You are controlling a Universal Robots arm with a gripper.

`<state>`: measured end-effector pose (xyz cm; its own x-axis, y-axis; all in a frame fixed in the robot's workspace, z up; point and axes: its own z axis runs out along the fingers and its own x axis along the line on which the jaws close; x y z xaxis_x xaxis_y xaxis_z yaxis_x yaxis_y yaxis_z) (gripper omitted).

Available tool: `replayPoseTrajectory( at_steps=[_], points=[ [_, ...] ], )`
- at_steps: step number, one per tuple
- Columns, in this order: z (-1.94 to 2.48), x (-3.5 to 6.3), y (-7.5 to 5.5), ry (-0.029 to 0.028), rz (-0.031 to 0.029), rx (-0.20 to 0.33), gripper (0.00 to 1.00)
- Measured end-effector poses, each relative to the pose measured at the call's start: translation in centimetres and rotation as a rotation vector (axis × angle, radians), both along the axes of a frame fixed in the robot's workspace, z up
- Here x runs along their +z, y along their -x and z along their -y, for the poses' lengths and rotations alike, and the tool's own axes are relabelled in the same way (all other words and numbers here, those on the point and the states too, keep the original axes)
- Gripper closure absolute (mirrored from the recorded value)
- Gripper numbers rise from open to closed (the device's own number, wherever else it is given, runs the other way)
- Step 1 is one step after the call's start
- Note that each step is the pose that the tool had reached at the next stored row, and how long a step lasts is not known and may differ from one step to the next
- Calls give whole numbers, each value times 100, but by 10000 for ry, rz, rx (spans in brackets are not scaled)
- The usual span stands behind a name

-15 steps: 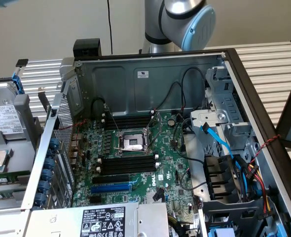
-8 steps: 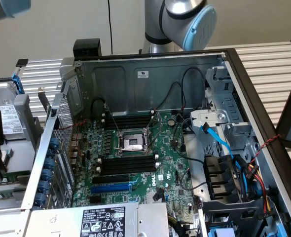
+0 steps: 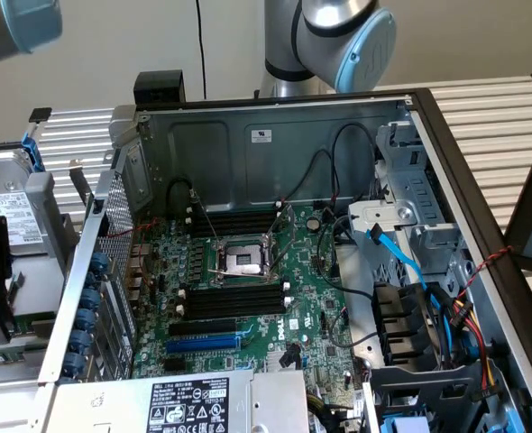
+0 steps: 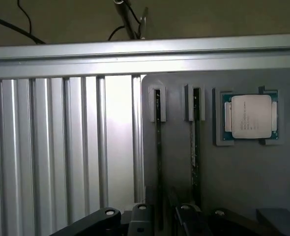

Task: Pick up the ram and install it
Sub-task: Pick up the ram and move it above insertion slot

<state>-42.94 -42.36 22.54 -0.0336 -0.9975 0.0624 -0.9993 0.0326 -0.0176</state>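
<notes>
End effector [image 4: 163, 219] is nearly closed, gripping nothing, right by the grey holder [image 4: 243, 187] on the ribbed worktop [image 4: 51, 147]. The ram [image 4: 158, 142] stands edge-on in a holder slot, with what looks like a second stick [image 4: 195, 147] just beside it. Over in the case, the motherboard [image 3: 311, 316] has its black memory slots [image 3: 230, 302] unfilled.

Exterior view: soft, even light; case [image 3: 248, 144] interior mildly shaded.
Wrist view: dim; white glare patch on ribbed table [image 4: 118, 113]; tray [image 4: 243, 177] in grey shadow; chip lid [image 4: 251, 116] faintly shining.
</notes>
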Motion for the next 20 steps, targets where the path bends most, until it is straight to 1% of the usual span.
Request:
replayPoseTrajectory(
  at_steps=[4,8,12,20],
  points=[
    [0,-66,0,0,8,56,76],
    [1,-72,1,10,6,67,76],
    [1,-130,29,8,27,76,76],
    [1,-159,32,12,23,184,76]
  ],
)
